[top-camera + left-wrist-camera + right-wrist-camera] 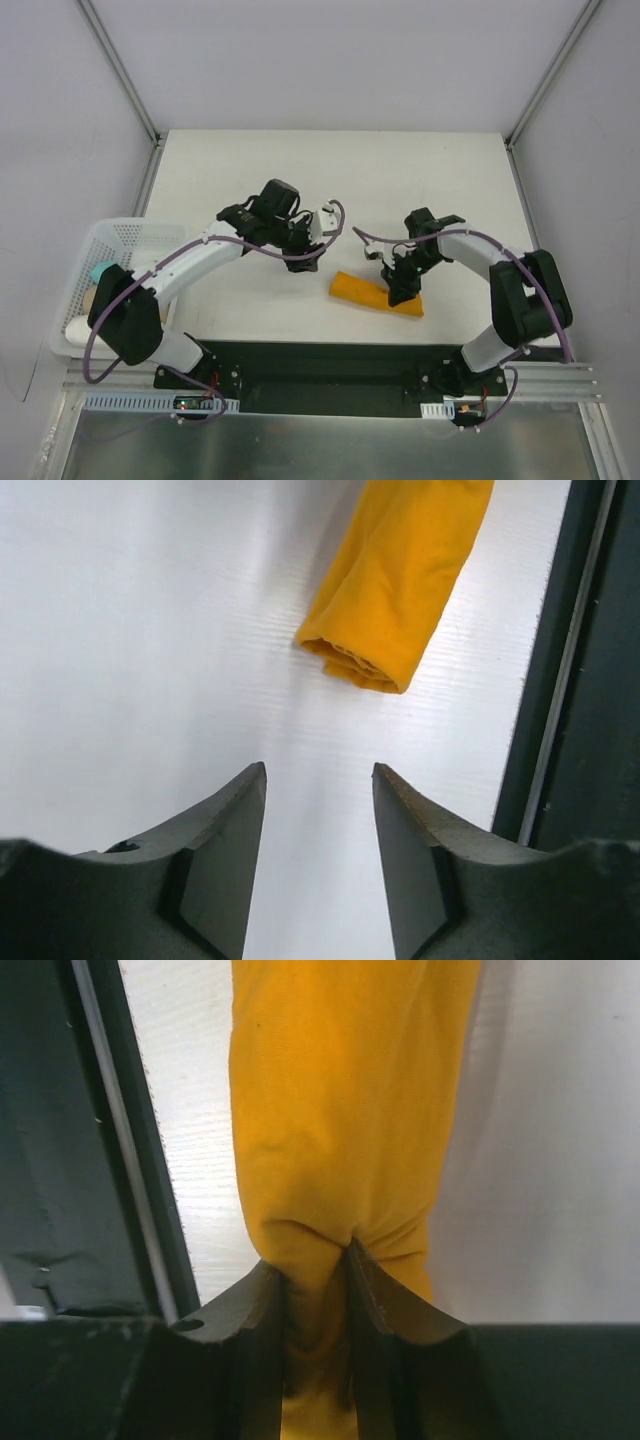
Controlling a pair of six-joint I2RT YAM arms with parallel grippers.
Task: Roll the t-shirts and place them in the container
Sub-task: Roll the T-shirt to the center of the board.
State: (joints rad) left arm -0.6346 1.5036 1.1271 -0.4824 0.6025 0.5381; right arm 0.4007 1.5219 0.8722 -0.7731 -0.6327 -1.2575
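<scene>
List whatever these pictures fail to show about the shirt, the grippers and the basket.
- t-shirt: a part just short of the right end, top view, hidden under the right gripper; neck label shows in no view.
- t-shirt's full length: both wrist views, cut off by the top edge.
- left gripper: top view, too small and dark to read its opening.
- basket contents: top view, teal and white things too small to name, partly behind the left arm.

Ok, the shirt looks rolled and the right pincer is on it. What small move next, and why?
Probably raise the right pincer a little. It is pinched on the rolled t-shirt near one end, and the left pincer is open and clear of it, so nothing else holds the roll.
</scene>
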